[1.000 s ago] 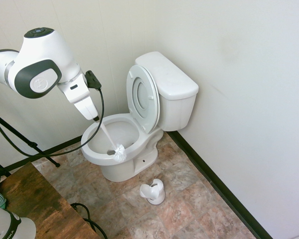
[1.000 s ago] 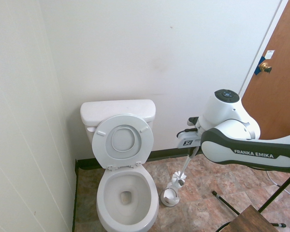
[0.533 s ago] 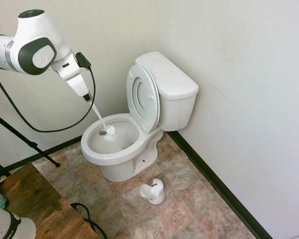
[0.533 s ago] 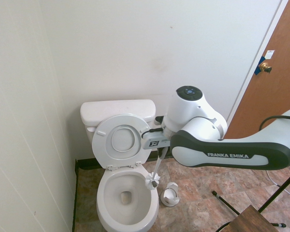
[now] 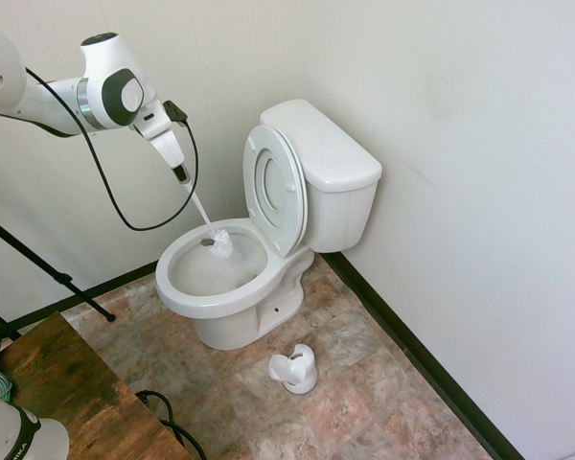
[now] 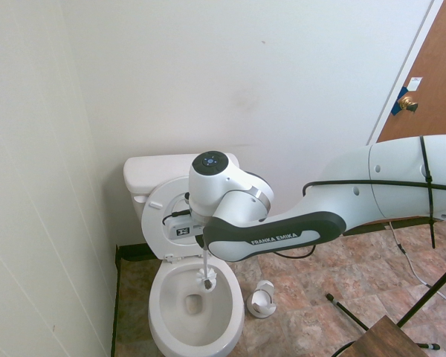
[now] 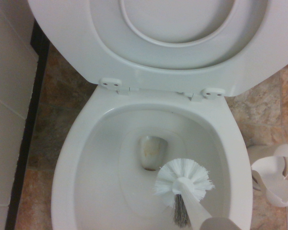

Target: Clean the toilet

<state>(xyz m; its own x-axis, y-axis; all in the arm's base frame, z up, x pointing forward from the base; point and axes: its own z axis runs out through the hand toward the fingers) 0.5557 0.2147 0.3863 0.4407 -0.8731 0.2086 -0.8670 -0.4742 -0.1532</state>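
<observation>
Dark wooden table (image 5: 62, 388) corner sits nearest, low at the edge of the first exterior view. On the mottled brown stone-tile floor (image 5: 355, 383) just past it stands the small white plastic brush holder (image 5: 295, 369), beside the base of the toilet. The large white ceramic toilet (image 5: 235, 287) stands against the white back wall (image 6: 230, 82), ring seat and lid tipped up against the rectangular tank. White arm reaches over the bowl, gripper (image 5: 184, 178) pointing steeply down, jaws clamped on the handle of the white bristle toilet brush (image 5: 219, 244). Brush head (image 7: 183, 180) hangs inside the bowl, near the drain opening; can't tell if the bristles touch the ceramic. Brown wooden door (image 6: 431, 82) with brass knob is farthest, off to the side.
</observation>
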